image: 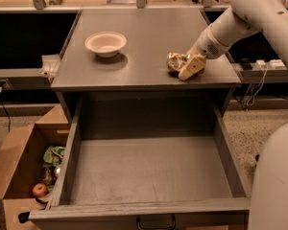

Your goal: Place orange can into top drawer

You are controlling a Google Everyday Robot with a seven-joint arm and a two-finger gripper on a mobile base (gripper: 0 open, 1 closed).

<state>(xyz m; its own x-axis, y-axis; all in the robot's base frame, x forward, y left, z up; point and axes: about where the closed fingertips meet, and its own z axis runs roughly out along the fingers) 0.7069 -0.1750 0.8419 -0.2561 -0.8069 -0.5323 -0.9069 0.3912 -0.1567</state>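
You've got the end effector [187, 67] down at the top of the desk [144, 28], on its right side near the front edge, right up against the orange can [174, 61]. The orange can lies on the desk surface, just left of the end effector's cream-coloured tip, and the two look to be touching. I cannot tell from this angle whether you have a hold on it or are only resting against it. Your arm [240, 18] comes in from the upper right, white and bent, sloping down to the can.

On the left half of the desk, the cream bowl [105, 43] sits upright, well apart from the can.

Below, the top drawer [153, 169] is pulled wide open toward you, showing its flat grey bottom, with thin side walls running back under the desk. The dark handle [156, 223] shows on the drawer's front, at the very bottom edge of the view. The can is not yet in the drawer. It is up on the desk, above the drawer's right rear corner.

Left of the drawer, on the floor, a brown cardboard box [14, 157] stands open with a few items inside, a round red one [39, 189] among them. The robot's white body [278, 186] fills the lower right corner.
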